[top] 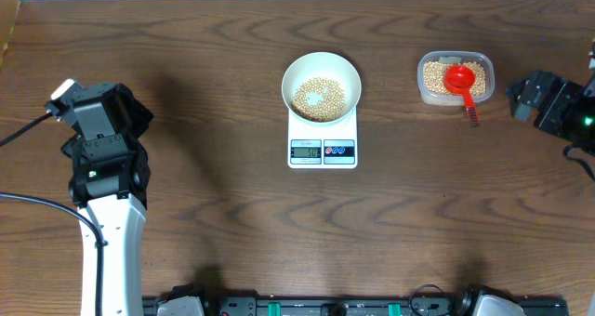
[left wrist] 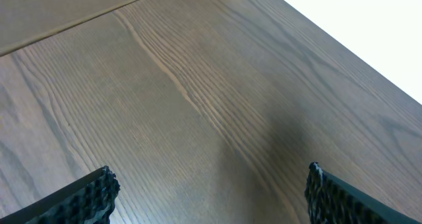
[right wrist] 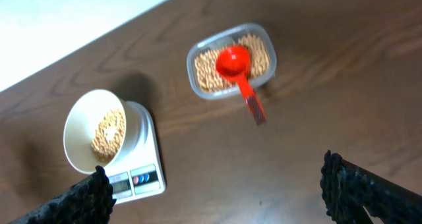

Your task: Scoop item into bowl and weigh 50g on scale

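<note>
The white bowl (top: 321, 85) stands on the white scale (top: 323, 151) at the table's middle, with a layer of tan beans (top: 319, 98) in it. Both also show in the right wrist view, the bowl (right wrist: 95, 130) on the scale (right wrist: 142, 178). A clear tub (top: 455, 77) to the right holds more beans and a red scoop (top: 462, 82), handle pointing toward the front. My left gripper (left wrist: 211, 191) is open and empty over bare wood at the far left. My right gripper (right wrist: 217, 191) is open and empty, at the far right, beside the tub (right wrist: 231, 59).
The table's far edge meets a white wall (left wrist: 369, 26). The table's side edge runs across the left wrist view's top left (left wrist: 79, 20). Black equipment lies along the front edge (top: 325, 307). Cables trail from the left arm (top: 28, 130).
</note>
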Robot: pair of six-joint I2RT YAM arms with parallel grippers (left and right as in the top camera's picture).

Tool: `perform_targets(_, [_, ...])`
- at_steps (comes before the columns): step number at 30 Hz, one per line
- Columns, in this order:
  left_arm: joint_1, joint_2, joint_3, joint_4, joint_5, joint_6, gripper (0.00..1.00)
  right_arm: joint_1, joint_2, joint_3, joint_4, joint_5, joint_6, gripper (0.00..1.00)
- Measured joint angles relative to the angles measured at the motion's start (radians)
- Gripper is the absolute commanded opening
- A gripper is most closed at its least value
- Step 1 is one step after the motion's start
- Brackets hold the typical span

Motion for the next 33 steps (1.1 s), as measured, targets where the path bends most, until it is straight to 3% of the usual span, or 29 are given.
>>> perform_targets(24, [0.0, 0.0, 0.0, 0.0, 0.0, 0.0, 0.93, 0.0, -0.001, 0.0, -0.037, 0.032, 0.0, 0.99])
perform_targets(33, [0.0, 0.0, 0.0, 0.0, 0.0, 0.0, 0.93, 0.058, -0.183, -0.175, 0.212, 0.176, -0.002, 0.99])
